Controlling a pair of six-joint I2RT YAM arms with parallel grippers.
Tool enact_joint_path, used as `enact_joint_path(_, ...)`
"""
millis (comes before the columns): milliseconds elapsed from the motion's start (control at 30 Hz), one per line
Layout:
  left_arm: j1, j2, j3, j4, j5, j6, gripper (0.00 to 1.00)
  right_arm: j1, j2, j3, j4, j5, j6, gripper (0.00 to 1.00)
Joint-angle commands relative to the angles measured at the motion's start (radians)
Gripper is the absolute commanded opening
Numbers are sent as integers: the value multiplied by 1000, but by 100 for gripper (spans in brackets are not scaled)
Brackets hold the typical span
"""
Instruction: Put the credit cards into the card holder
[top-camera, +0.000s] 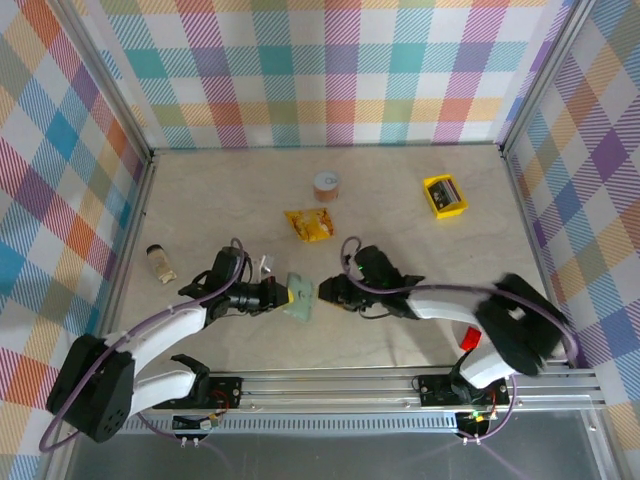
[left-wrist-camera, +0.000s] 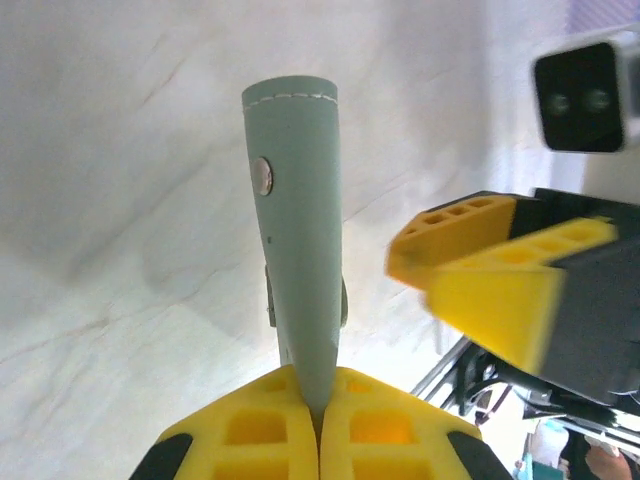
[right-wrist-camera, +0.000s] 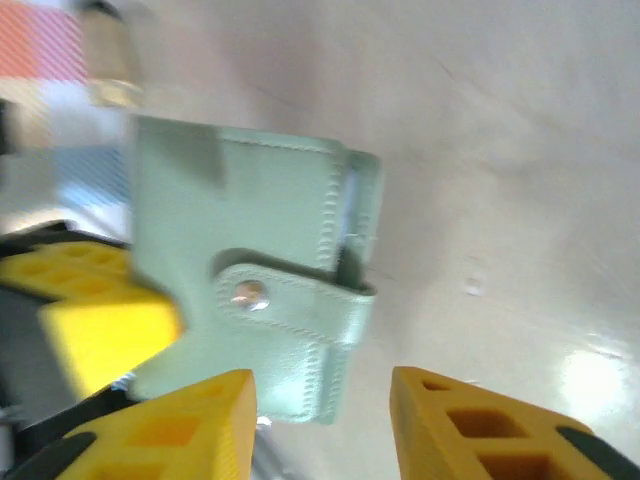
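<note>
The card holder (top-camera: 300, 298) is a sage green wallet with a snap strap, held up off the table in the middle. My left gripper (top-camera: 283, 295) is shut on its near edge, and in the left wrist view the card holder (left-wrist-camera: 297, 230) stands edge-on out of the closed gripper (left-wrist-camera: 318, 400). My right gripper (top-camera: 328, 292) is open just to the holder's right. In the right wrist view the card holder (right-wrist-camera: 250, 250) hangs in front of the open gripper (right-wrist-camera: 320, 410), apart from both pads. A thin bluish edge (right-wrist-camera: 349, 205) shows in its fold; whether it is one of the credit cards I cannot tell.
An orange-yellow snack packet (top-camera: 310, 225) lies behind the holder. A small brown round container (top-camera: 326, 184) stands further back, a yellow tray (top-camera: 445, 195) sits at the back right, and a small bottle (top-camera: 158, 262) lies at the left. Checked walls close in three sides.
</note>
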Motion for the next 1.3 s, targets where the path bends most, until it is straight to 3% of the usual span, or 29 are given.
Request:
enact_joint_path(0, -7, -87, 135, -7, -41, 67, 0, -27, -250, 77, -217, 134, -206, 56)
enact_joint_path(133, -7, -87, 309, -36, -69, 135, 0, -64, -458, 192, -427, 234, -378, 67)
enact_joint_path(300, -7, -42, 511, 62, -95, 185, 0, -68, -544, 346, -515, 247, -548, 68)
enact_joint_path(500, -11, -1, 593, 221, -140, 201, 0, -68, -499, 473, -535, 236, -614, 49)
enact_joint_path(767, -135, 2, 670, 76, -309, 402, 0, -67, -387, 593, -525, 173, -602, 49)
enact_joint_path(867, -182, 25, 731, -29, -347, 468, 0, -67, -346, 638, -546, 189, -570, 49)
enact_joint_path(967, -226, 18, 720, -27, -416, 512, 0, -67, -314, 685, -586, 232, -526, 49)
enact_joint_path(1267, -252, 25, 721, -20, -422, 545, 0, -73, -254, 780, -640, 236, -432, 46)
